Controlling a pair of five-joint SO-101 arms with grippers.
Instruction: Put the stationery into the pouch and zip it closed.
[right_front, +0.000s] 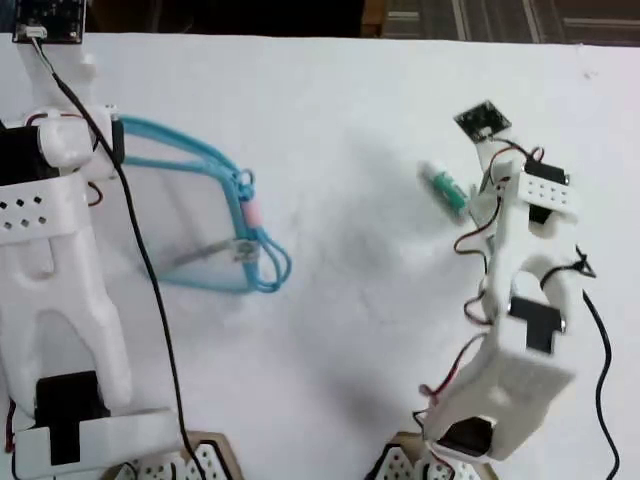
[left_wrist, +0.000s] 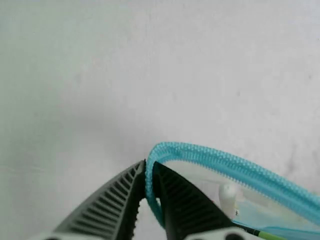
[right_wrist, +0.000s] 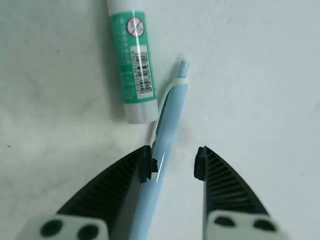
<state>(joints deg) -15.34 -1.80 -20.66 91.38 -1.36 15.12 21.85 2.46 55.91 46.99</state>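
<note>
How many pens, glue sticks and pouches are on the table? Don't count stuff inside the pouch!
Pen: 1
Glue stick: 1
Pouch: 1
Total: 3

Bare table ran wide between the pouch and my right arm, room enough to pass. At my right gripper the glue stick lay just beside the pen, crowding that flank. The other flank was bare table.
</note>
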